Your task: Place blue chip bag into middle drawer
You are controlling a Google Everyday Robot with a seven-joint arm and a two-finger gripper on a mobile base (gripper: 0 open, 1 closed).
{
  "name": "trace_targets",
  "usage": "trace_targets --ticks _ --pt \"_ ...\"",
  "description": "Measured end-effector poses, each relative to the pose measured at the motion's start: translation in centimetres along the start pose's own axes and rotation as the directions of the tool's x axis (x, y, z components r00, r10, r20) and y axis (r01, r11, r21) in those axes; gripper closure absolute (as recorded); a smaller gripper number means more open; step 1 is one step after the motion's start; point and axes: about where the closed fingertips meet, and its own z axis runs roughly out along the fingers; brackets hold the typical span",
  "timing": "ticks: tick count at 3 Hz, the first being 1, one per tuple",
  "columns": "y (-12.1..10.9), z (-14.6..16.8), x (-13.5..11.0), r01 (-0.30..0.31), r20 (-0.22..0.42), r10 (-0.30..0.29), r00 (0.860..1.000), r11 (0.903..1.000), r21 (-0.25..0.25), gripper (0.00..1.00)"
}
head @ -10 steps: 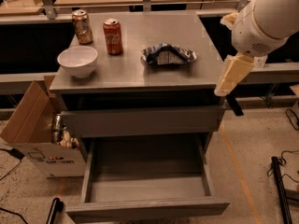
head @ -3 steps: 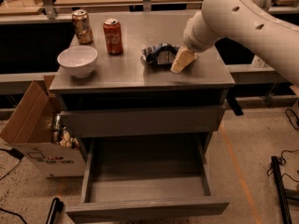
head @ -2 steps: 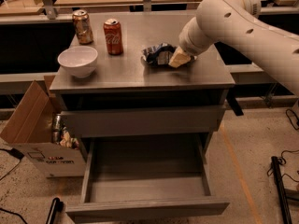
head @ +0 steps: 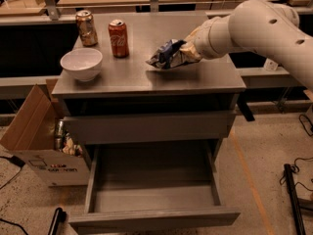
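Blue chip bag (head: 167, 56): located on the desk (head: 146, 82) top, right of centre, roughly midway between the back and front edges. It is crumpled and tilted, with the right end raised and the left end low at the surface; whether the left end touches the top cannot be told.

Gripper (head: 189, 51): positioned at the bag's right end and closed on it, with foil bunched up against the beige fingers (head: 194, 43). The white arm (head: 259, 26) is brought in from beyond the right edge of the desk, above the back-right corner.

Middle drawer (head: 151, 199): pulled fully out below the front edge of the desk, with the grey tray exposed. Nothing is seen inside it. A closed grey drawer front (head: 146, 127) is seen directly above it, just under the desk top. The bag is well apart from the drawer, up on the top and over the drawer's right half.

Other items on the top:
- red soda can (head: 118, 38), upright, left of the bag, nearer the back edge, apart from the bag
- gold can (head: 86, 28), upright, near the back-left corner
- white bowl (head: 81, 64), near the left edge, in front of both cans

On the floor off the left edge of the desk, an open cardboard box (head: 32, 131) is placed, with some cans inside it (head: 61, 136). Black cables (head: 293, 190) are seen on the floor to the right.
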Motion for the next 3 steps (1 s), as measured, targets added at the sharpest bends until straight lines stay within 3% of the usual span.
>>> trace_targets --ticks 1,2,3 --pt "0.5 -4.9 -2.9 0.001 0.138 -0.003 0.990 0.9999 0.017 1.00" --pt "4.2 -7.1 -5.2 0.024 0.254 -0.002 0.967 0.9961 -0.084 1.00" --pt "5.4 -7.5 -5.9 0.043 0.273 -0.009 0.962 0.9919 -0.119 1.00"
